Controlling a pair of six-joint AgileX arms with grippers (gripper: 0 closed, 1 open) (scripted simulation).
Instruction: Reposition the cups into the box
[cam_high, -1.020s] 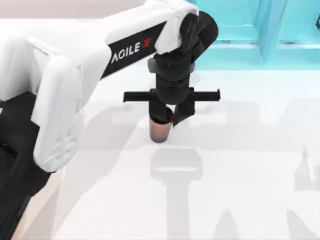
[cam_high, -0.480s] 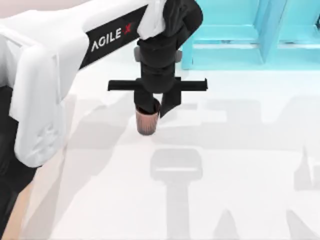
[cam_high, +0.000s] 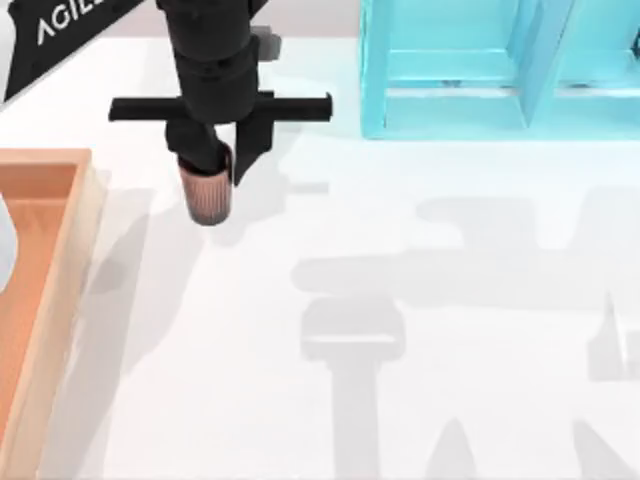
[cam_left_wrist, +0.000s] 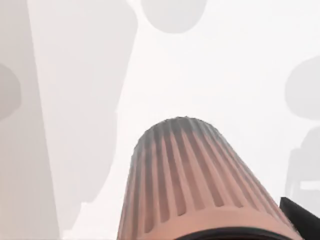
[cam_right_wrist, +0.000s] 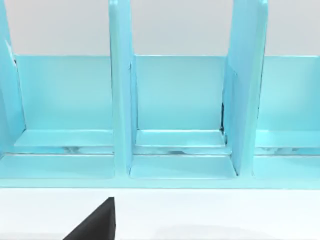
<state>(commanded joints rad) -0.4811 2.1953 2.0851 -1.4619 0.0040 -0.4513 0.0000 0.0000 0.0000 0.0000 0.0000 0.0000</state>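
Observation:
The light copper ribbed cup (cam_high: 207, 196) hangs upright from my left gripper (cam_high: 222, 162), which is shut on its rim. It is held above the white table, a little to the right of the box (cam_high: 62, 262), a shallow orange-tan wooden tray at the table's left edge. In the left wrist view the ribbed cup (cam_left_wrist: 192, 180) looms close, with a dark fingertip (cam_left_wrist: 301, 219) beside it. A dark part of my right gripper (cam_right_wrist: 97, 225) shows in the right wrist view, facing the cyan shelf.
A cyan-blue shelf frame (cam_high: 500, 70) with upright dividers stands at the back right of the table. Its compartments (cam_right_wrist: 180, 115) are close in front of the right wrist camera. White tabletop (cam_high: 420, 340) spreads across the middle and right.
My left arm has carried the copper cup to the left and toward the back. The arm no longer covers the left side, so the wooden box now shows.

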